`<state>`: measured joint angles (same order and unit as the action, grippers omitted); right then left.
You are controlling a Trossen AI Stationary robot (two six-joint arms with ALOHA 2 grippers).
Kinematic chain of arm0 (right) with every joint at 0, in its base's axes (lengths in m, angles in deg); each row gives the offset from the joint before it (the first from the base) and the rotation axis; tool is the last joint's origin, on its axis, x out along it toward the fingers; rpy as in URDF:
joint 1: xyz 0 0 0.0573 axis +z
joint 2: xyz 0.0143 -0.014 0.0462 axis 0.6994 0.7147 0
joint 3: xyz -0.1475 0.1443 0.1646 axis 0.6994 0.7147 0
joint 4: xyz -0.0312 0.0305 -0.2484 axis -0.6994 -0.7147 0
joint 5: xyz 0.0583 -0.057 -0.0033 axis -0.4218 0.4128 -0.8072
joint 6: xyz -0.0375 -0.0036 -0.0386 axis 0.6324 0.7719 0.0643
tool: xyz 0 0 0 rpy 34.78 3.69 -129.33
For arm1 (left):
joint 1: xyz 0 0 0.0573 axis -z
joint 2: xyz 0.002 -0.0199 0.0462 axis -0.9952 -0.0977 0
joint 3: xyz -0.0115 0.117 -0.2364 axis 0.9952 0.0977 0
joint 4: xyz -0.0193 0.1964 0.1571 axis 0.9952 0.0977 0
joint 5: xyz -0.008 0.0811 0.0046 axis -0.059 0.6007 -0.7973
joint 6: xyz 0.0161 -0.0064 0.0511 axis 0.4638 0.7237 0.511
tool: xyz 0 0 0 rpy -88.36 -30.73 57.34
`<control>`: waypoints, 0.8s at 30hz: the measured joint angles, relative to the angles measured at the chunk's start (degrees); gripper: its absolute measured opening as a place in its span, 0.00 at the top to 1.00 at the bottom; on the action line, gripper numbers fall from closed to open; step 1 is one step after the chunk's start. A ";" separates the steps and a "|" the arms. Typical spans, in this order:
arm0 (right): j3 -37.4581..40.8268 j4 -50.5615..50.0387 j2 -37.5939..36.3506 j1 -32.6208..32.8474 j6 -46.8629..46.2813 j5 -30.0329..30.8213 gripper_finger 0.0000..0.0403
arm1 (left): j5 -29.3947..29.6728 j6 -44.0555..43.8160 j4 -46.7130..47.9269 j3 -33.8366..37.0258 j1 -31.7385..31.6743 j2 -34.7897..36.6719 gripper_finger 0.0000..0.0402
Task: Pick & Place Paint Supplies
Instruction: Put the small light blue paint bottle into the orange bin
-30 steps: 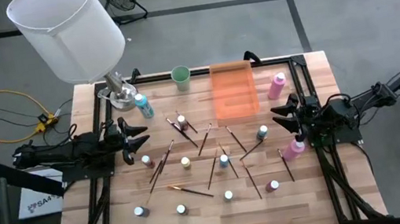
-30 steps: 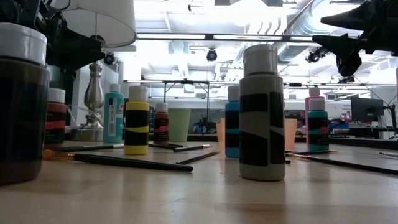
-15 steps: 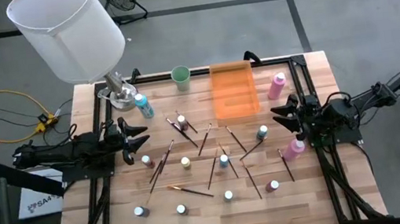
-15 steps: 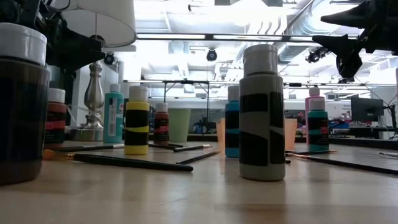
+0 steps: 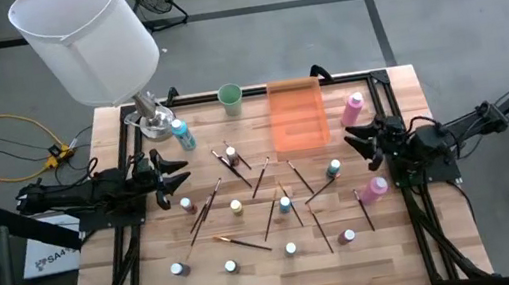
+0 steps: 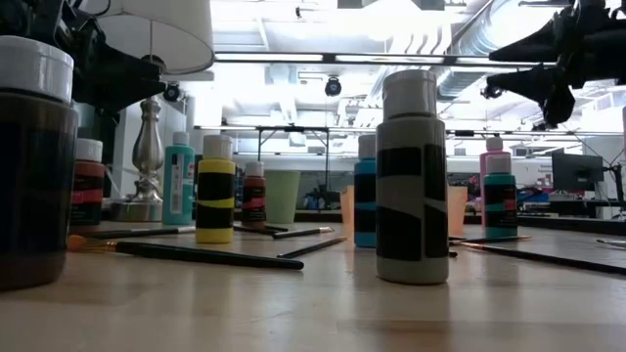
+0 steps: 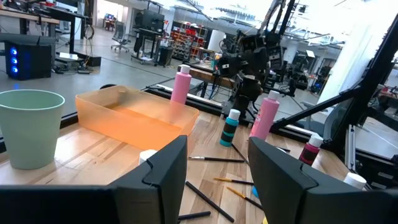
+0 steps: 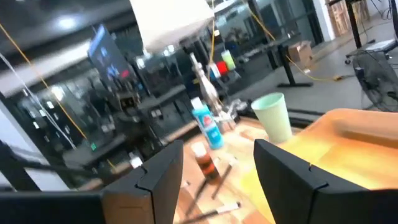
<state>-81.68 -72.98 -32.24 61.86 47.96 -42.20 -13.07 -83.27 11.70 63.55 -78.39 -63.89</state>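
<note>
**Both claws spread and empty over scattered paint supplies**

The left claw (image 5: pixel 170 172) hangs over the counter's (image 5: pixel 407 251) left edge, fingers spread, holding nothing. The right claw (image 5: pixel 364 141) hangs over the right edge, also spread and empty, between a tall pink bottle (image 5: pixel 353 107) near the far right corner and another pink bottle (image 5: pixel 376 188) just beside the arm. Small paint bottles (image 5: pixel 237 207) and paintbrushes (image 5: pixel 241 242) lie scattered across the middle and near part. An orange tray (image 5: pixel 297 116) and a green cup (image 5: pixel 230 99) sit at the far edge; a teal bottle (image 5: pixel 181 133) stands by the lamp base (image 5: pixel 153 120) in the far left corner.
</note>
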 joint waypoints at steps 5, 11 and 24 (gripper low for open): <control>-7.22 -7.86 6.82 -0.05 -3.71 0.19 0.53 | -0.01 0.00 0.01 0.00 0.01 -0.01 0.58; -14.71 -15.77 14.83 -1.50 -11.44 -1.49 0.53 | -0.01 0.00 0.00 0.00 0.00 0.00 0.58; -20.51 -24.35 22.37 -7.10 -24.60 -18.70 0.53 | -0.01 0.00 0.01 0.00 0.00 0.00 0.58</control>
<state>-102.19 -97.33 -9.87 54.76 23.36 -60.91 -13.08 -83.27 11.70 63.55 -78.40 -63.89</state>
